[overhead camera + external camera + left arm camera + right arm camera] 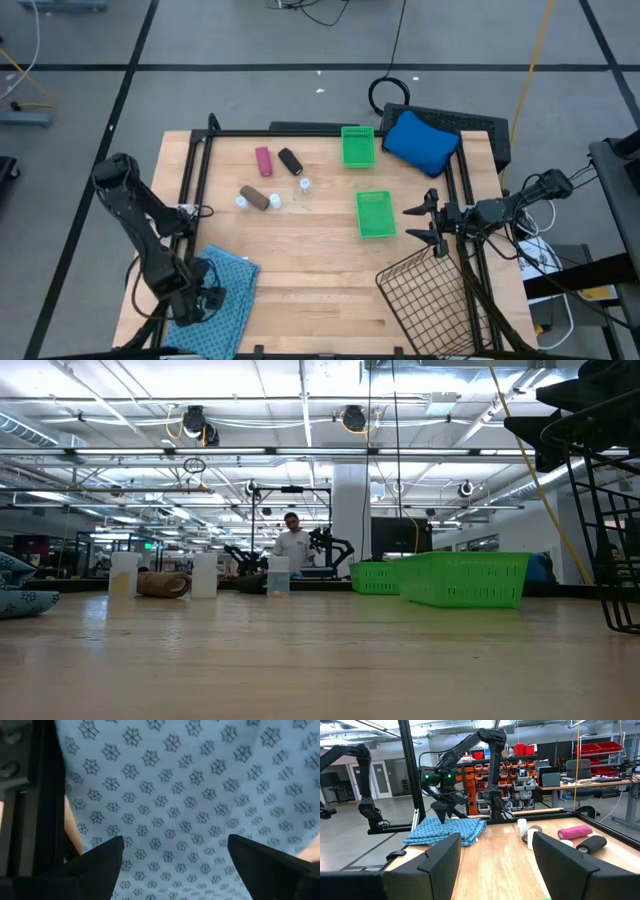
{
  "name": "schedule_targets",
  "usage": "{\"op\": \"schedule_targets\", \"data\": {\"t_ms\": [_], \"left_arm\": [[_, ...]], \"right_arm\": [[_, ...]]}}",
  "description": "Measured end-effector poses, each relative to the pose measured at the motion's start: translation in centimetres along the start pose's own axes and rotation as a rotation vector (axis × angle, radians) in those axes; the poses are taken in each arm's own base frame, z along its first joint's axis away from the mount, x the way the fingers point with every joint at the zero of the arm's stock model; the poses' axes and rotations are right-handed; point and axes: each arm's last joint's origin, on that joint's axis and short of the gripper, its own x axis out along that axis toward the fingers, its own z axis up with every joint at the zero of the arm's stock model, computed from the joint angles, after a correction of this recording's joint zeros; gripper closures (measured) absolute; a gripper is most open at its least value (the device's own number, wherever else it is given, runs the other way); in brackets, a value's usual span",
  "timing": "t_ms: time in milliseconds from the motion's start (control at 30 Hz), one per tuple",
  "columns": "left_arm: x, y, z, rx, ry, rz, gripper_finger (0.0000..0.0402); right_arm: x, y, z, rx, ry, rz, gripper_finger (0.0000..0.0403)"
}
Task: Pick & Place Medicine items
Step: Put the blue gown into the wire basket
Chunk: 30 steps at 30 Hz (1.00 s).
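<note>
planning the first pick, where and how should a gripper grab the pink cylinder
Grip the pink cylinder across its middle, coming straight down from above. It lies flat on the table with its long axis running roughly toward the far edge, so the fingers should close on its two long sides. The black cylinder lies beside it with a gap, leaving room for a finger.

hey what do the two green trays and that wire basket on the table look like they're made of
The green trays look like glossy moulded plastic: uniform bright colour and perforated lattice walls. The basket looks like dark metal wire, likely coated: a thin, rigid open grid with the wooden table showing through.
</note>
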Motion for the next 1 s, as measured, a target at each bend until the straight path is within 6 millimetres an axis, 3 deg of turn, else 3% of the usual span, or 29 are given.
{"op": "schedule_targets", "data": {"t_ms": [233,367,533,733,1000], "left_arm": [[1.6,-1.1,1.2,0.027,-0.127,0.034,0.0037],[1.8,-2.2,1.7,0.02,-0.154,-0.06,0.0036],[2.6,-4.2,1.0,0.103,-0.183,-0.258,0.0036],[5.6,-5.3,0.7,0.207,-0.195,-0.179,0.0037],[5.4,-5.6,1.4,0.203,-0.215,-0.15,0.0037]], "right_arm": [[0.0,0.0,0.0,0.001,-0.003,0.0,0.0165],[0.0,0.0,0.1,0.003,-0.008,0.001,0.0165],[0.1,0.1,0.0,0.0,-0.001,0.001,0.0165],[0.2,0.1,-0.1,-0.004,0.01,-0.001,0.0165],[0.2,0.1,-0.2,-0.007,0.016,-0.001,0.0165]]}}
